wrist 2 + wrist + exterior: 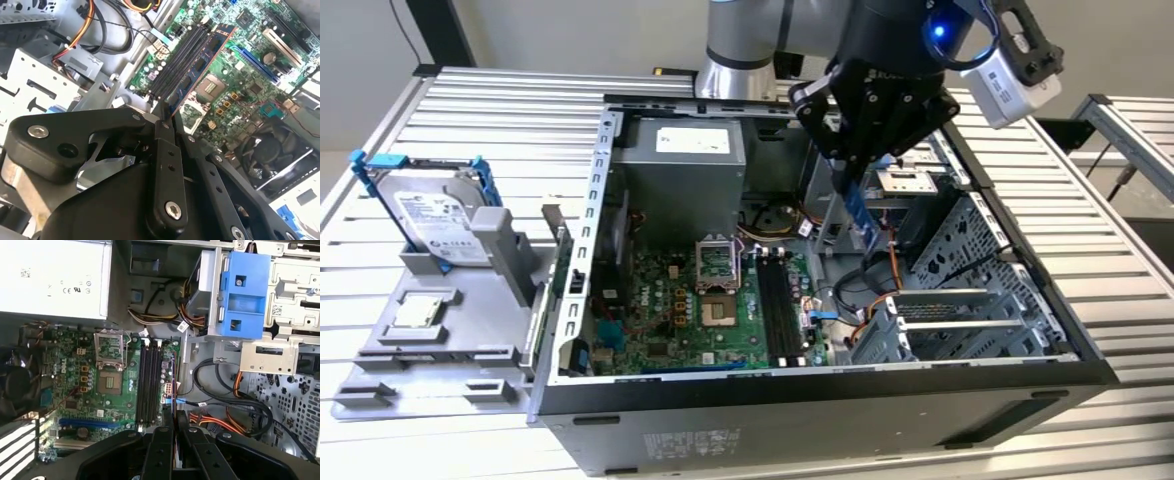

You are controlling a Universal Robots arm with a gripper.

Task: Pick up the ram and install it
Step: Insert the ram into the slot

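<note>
My gripper (851,172) hangs over the open computer case, shut on the ram (858,215). The ram is a thin blue-green stick hanging down from the fingers, above the case's right half in the exterior view. In the second wrist view it (200,65) reaches out from the gripper (165,117) over the motherboard, next to the black memory slots (172,67) and held clear above them. In the first wrist view the ram (173,390) shows edge-on beyond the gripper (174,427), just beside the slots (150,385). Those slots (781,295) lie below the ram, toward the exterior view's left.
A hard drive in a blue bracket (434,215) stands on a grey fixture (427,330) at the exterior view's left. Inside the case are the power supply (680,160), CPU socket (109,382), a blue drive bracket (245,295), loose cables (235,410) and a metal drive cage (961,300).
</note>
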